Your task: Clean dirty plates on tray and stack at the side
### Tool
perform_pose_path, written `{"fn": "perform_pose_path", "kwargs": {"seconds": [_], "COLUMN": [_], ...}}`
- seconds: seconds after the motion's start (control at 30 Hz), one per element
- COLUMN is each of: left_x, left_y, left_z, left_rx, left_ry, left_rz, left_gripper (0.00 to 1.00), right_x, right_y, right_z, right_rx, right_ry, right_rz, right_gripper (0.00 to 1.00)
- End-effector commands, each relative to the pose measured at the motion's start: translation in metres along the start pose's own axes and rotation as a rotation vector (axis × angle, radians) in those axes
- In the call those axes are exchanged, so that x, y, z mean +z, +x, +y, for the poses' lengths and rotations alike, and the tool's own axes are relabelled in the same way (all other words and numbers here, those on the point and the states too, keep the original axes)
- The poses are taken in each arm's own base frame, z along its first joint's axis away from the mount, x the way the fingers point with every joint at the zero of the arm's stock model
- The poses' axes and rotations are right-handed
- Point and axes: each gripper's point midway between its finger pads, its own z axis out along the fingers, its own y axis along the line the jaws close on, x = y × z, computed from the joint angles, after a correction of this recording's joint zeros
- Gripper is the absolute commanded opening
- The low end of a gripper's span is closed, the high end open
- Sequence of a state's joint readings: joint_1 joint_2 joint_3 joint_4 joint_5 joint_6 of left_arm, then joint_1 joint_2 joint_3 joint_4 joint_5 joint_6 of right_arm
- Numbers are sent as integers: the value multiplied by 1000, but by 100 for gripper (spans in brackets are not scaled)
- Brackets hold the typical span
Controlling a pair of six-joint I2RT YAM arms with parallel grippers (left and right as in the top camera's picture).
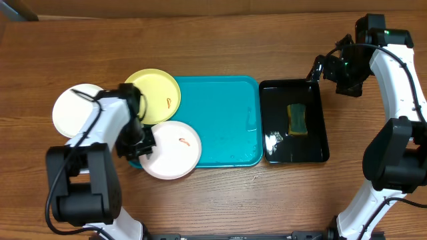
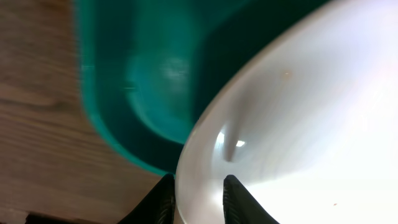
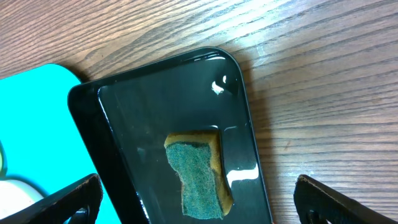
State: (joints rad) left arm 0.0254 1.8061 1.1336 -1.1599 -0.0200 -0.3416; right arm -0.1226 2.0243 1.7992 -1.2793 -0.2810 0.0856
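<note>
The turquoise tray (image 1: 223, 120) lies mid-table. A white plate (image 1: 175, 152) with an orange smear overhangs its front-left corner. My left gripper (image 1: 142, 143) is shut on this plate's left rim. In the left wrist view its fingers (image 2: 233, 200) pinch the white plate's (image 2: 298, 124) edge, one above and one below, over the tray's (image 2: 143, 81) corner. A pale yellow plate (image 1: 155, 93), also smeared, rests over the tray's back-left rim. Another white plate (image 1: 72, 110) sits on the table left of the tray. My right gripper (image 1: 327, 67) hangs wide open, holding nothing.
A glossy black tray (image 1: 313, 143) right of the turquoise one holds a green and yellow sponge (image 1: 297, 119). In the right wrist view the sponge (image 3: 199, 177) lies in the black tray (image 3: 155, 99), below and between my right gripper's (image 3: 199, 205) spread fingers. Bare wood surrounds both trays.
</note>
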Motion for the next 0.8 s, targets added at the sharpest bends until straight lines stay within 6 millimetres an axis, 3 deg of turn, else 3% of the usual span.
{"fn": "perform_pose_path", "kwargs": {"seconds": [0.0, 0.27, 0.47, 0.57, 0.77], "left_x": [-1, -4, -9, -10, -10], "left_y": [10, 19, 15, 12, -1], "left_z": [-29, -111, -152, -158, -146], "left_rx": [84, 278, 374, 379, 291], "left_ry": [28, 180, 218, 224, 150], "left_rz": [-14, -98, -211, -241, -290], "left_gripper": [27, 30, 38, 39, 40], "right_x": [-12, -12, -12, -12, -12], "right_y": [-4, -4, -4, -4, -4], "right_z": [5, 5, 5, 5, 5], "right_rx": [-15, -15, -15, -15, -15], "right_ry": [-2, -2, -2, -2, -2], "right_rz": [-38, -38, -38, -38, -38], "right_gripper": [100, 100, 100, 100, 100]}}
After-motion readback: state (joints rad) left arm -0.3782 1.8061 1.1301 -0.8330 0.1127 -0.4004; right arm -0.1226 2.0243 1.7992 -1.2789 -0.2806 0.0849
